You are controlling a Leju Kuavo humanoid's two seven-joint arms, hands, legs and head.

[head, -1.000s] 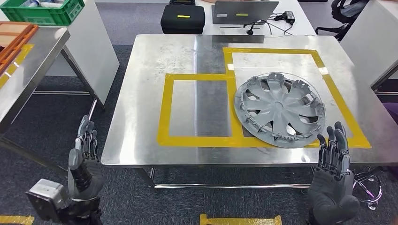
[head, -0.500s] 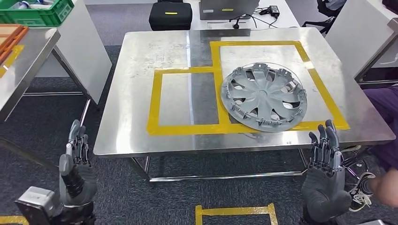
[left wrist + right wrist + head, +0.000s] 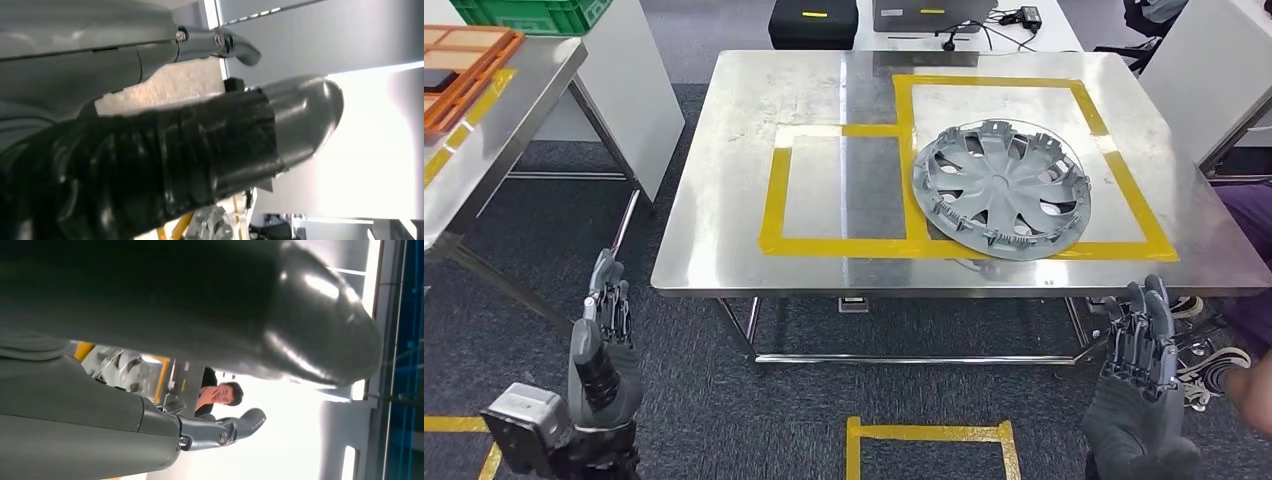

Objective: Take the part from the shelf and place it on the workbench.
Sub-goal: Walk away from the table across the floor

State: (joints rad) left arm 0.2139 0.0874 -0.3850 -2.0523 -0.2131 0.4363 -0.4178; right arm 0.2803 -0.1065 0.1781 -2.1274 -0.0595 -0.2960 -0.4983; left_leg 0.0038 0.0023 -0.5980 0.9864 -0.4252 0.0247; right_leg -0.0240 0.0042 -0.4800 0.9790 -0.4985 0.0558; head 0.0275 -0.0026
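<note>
Both hands are held up in front of the robot's body, below the near edge of the table, and neither one has anything in it. The left hand (image 3: 602, 345) points its fingers upward, straight and close together, palm empty. The right hand (image 3: 1140, 385) does the same on the other side, fingers slightly fanned, gripping nothing. They hold the same upright pose as a moment ago, only they now sit lower against the table edge, since the whole view has shifted and the robot seems to have backed off a little.

The grey wheel cover (image 3: 1001, 188) lies flat on the steel workbench (image 3: 724, 210), inside the larger yellow-taped rectangle (image 3: 1124, 180), its near-left rim overlapping the tape line shared with the smaller rectangle. Its place against the tape looks unchanged.

Off to the left stands another steel table with an orange tray (image 3: 469, 60) and a green crate (image 3: 529, 14) behind it. Beyond the workbench sit a black case (image 3: 813, 22) and a laptop (image 3: 929, 13). A yellow floor marking (image 3: 929, 440) shows below, and a person's hand (image 3: 1252, 385) shows at the right edge.
</note>
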